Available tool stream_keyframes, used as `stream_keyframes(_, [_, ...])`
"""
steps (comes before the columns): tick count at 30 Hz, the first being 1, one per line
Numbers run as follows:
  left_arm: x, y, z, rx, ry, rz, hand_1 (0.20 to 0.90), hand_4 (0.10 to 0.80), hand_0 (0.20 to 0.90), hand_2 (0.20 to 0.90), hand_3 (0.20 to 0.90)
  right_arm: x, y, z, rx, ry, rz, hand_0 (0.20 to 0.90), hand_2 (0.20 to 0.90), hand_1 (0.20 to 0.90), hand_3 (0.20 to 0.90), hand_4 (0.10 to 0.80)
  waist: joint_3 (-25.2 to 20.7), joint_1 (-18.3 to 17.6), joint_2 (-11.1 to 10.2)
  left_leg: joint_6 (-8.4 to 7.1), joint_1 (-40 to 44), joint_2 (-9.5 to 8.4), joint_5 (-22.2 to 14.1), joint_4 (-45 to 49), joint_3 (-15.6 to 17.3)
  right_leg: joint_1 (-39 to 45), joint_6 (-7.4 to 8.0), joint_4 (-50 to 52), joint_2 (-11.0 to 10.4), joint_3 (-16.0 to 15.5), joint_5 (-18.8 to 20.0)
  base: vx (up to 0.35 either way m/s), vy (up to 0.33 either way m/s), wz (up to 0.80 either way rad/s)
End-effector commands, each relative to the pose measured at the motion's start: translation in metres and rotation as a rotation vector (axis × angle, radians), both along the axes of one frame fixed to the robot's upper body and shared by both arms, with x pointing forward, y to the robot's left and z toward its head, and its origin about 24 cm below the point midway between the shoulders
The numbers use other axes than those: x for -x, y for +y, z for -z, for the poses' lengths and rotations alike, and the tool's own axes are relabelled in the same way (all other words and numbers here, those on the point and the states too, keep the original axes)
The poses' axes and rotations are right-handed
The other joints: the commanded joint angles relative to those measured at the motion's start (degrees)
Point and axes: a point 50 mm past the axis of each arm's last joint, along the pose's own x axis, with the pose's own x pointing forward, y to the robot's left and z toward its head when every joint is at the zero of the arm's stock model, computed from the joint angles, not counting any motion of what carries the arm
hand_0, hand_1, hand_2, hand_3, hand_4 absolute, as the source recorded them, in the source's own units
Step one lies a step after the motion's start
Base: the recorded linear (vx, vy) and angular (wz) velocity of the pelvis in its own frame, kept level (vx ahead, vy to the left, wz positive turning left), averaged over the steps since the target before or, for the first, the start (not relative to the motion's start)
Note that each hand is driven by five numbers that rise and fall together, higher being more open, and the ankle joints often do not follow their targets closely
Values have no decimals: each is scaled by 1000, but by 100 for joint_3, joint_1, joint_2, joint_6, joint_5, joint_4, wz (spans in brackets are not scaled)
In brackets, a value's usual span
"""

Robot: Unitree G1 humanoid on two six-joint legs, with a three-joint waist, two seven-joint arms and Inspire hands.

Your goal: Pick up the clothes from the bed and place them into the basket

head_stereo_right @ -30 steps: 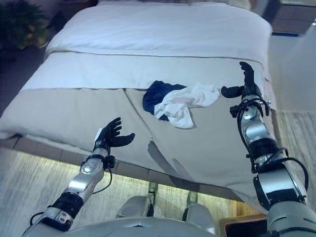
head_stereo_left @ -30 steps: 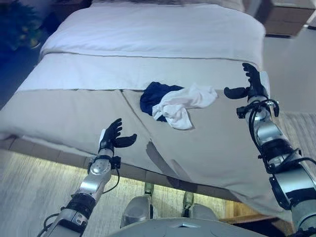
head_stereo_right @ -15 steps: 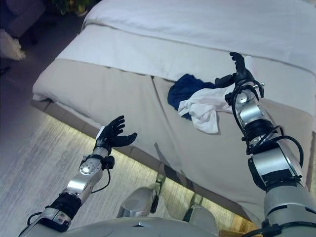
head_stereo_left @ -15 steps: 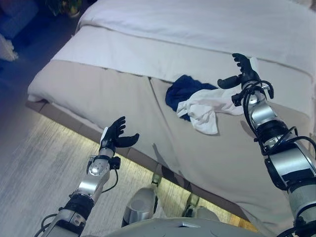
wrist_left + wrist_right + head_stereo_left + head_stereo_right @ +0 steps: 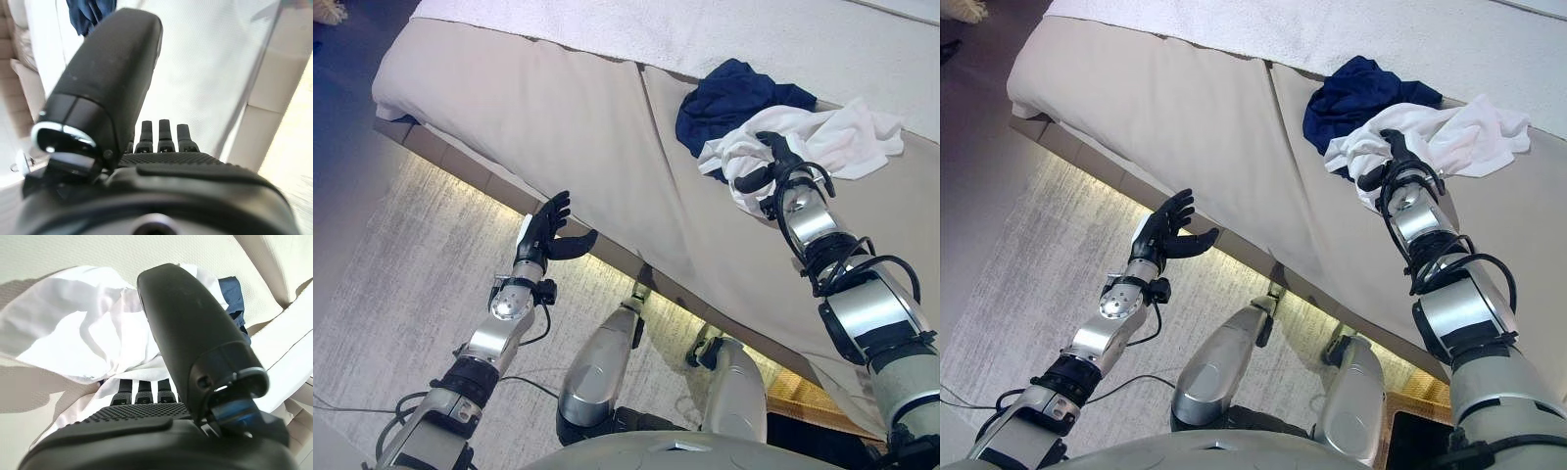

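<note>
A navy garment [image 5: 734, 98] and a white garment [image 5: 847, 142] lie bunched together on the beige cover of the bed [image 5: 558, 108]. My right hand [image 5: 771, 159] rests on the near edge of the white garment, open, fingers straight and thumb spread. In the right wrist view the white garment [image 5: 63, 333] lies just past the fingers, and the navy garment [image 5: 230, 293] peeks out beyond it. My left hand [image 5: 543, 232] hangs open off the bed's near edge, above the floor, holding nothing.
The bed's near edge runs diagonally across the view, with a lit strip under it. A grey rug [image 5: 401, 294] covers the floor on the left. A brown-rimmed container [image 5: 1410, 441] shows partly at the lower right, beside the bed's corner.
The camera has swung, so the whole picture has shifted. My right hand has moved from beside the clothes down onto the white garment. The left hand stays open.
</note>
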Motion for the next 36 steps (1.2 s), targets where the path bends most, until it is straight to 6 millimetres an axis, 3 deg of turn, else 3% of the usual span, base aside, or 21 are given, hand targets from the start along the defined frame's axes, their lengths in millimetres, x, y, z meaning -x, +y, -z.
stream_keyframes(1, [-1, -8, -40, 67, -214, 25, 900, 800, 900, 900, 900, -11, -2, -50, 119, -112, -28, 900, 900, 900, 900, 800, 1, 22, 56, 191, -499, 6, -1396, 1502, 368, -39, -242, 413, 3, -368, -68, 0, 0, 0])
stream_keyframes(6, [5, -9, -36, 72, -200, 20, 900, 800, 900, 900, 900, -8, -15, -51, 132, -76, 10, 900, 900, 900, 900, 800, 1, 40, 96, 245, -825, -29, -1585, 1927, 415, -418, -303, 908, -64, -325, -256, 0, 0, 0])
stream_keyframes(7, [7, -9, -33, 69, -187, 17, 900, 800, 900, 900, 900, -8, -16, -50, 134, -70, 16, 846, 846, 846, 837, 737, 1, 38, 107, 243, -871, -25, -1611, 1994, 414, -476, -309, 991, -76, -309, -282, 0, 0, 0])
stream_keyframes(8, [8, -7, -31, 70, -179, 16, 900, 800, 900, 900, 900, -7, -18, -51, 136, -76, 25, 535, 535, 535, 475, 375, 1, 33, 110, 249, -884, -28, -1627, 2032, 416, -499, -312, 1039, -83, -294, -299, 0, 0, 0])
stream_keyframes(9, [8, -7, -30, 62, -177, 20, 900, 800, 900, 900, 900, -7, -20, -51, 148, -86, 32, 300, 300, 300, 200, 100, 1, 28, 109, 252, -874, -23, -1636, 2043, 422, -495, -310, 1051, -89, -283, -303, 0, 0, 0])
stream_keyframes(16, [9, -9, -32, 43, -195, 27, 900, 800, 900, 900, 900, -4, -21, -49, 176, -126, 58, 300, 300, 300, 200, 100, 1, -63, 104, 194, -466, 50, -1524, 1688, 409, -114, -240, 622, -17, -252, -128, 1, -6, -2])
stream_keyframes(18, [7, -9, -34, 39, -206, 23, 900, 800, 900, 900, 900, -4, -20, -54, 186, -160, 64, 300, 300, 300, 200, 100, 1, -116, 93, 196, -307, 96, -1294, 1405, 412, 55, -268, 289, 31, -288, 92, -72, -8, -11])
stream_keyframes(21, [5, -8, -34, 31, -195, 17, 900, 800, 900, 900, 900, -4, -21, -61, 185, -192, 69, 300, 300, 300, 200, 100, -11, -202, 46, 140, 64, 176, -1240, 1180, 409, 439, -242, -67, 119, -210, 182, -6, -27, -13])
stream_keyframes(28, [6, -2, -19, 8, -103, -10, 900, 800, 900, 900, 900, 4, -28, -72, 146, -275, 58, 300, 300, 300, 200, 100, -587, -465, -199, 46, 912, 420, -1080, 482, 388, 1245, -207, -1013, 480, 45, 341, 83, -44, -17])
stream_keyframes(36, [7, 2, -5, -28, -30, -36, 900, 800, 900, 900, 900, 14, -37, -94, -30, -398, 27, 300, 300, 300, 200, 100, -1432, -852, -470, -45, 1733, 644, -900, -390, 678, 1902, -117, -1987, 778, 297, 605, 89, -22, -22])
